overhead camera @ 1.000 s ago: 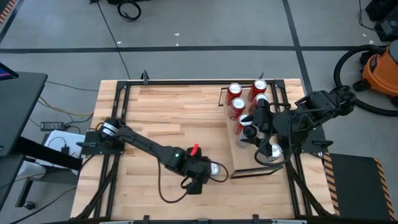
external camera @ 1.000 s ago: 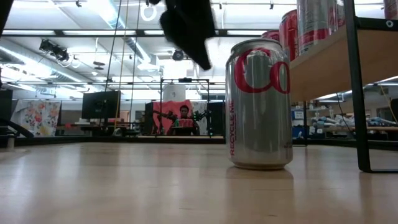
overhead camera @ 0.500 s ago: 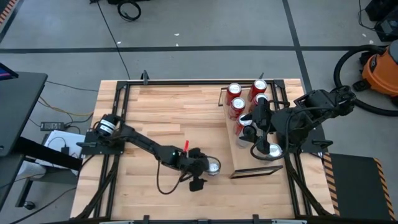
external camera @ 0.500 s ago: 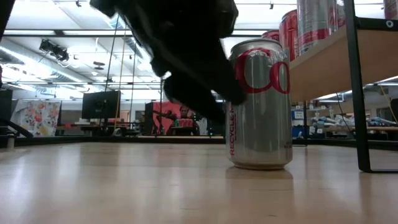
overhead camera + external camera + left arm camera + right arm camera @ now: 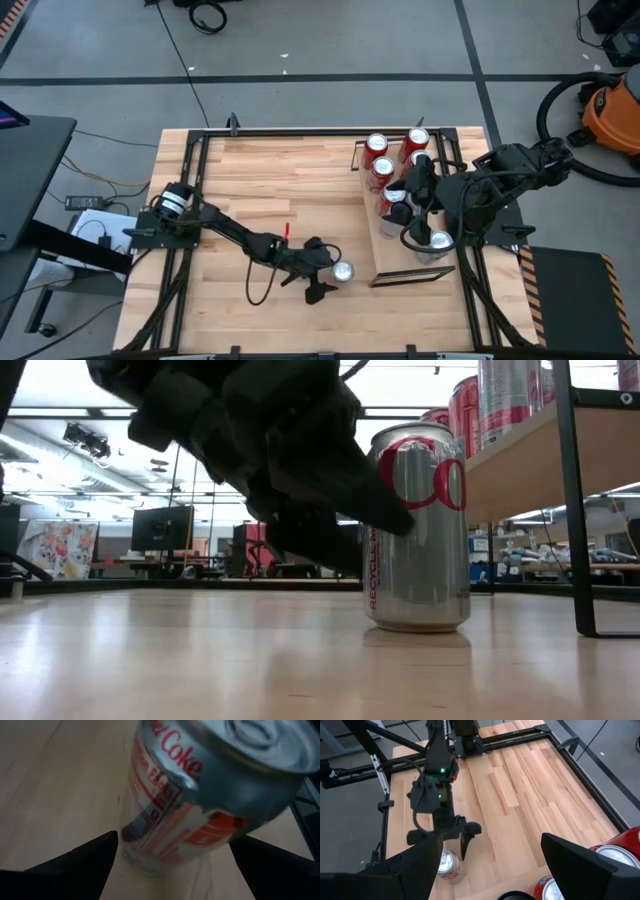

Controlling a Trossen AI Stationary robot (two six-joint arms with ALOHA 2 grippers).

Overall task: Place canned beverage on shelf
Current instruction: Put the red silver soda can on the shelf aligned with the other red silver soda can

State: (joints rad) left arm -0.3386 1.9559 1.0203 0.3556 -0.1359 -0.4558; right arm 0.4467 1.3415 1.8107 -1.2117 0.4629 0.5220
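While the right arm stays parked over the shelf at right of the high view, the left gripper has dropped lower and closer to the silver can than a second ago; it sat just left of the can then, and now its fingers straddle it. Fingers spread wide, one on each side of the can, not visibly squeezing it. Can stands upright on the tabletop, lower centre of the high view, just left of the shelf's near end, same spot as before. In the low view the left gripper, only a small dark shape at the top edge earlier, now fills the upper left and overlaps the can's left side. Left wrist view: can fills the frame between both dark fingers. Right gripper hovers over the red cans on the shelf, fingers parted, holding nothing, unchanged.
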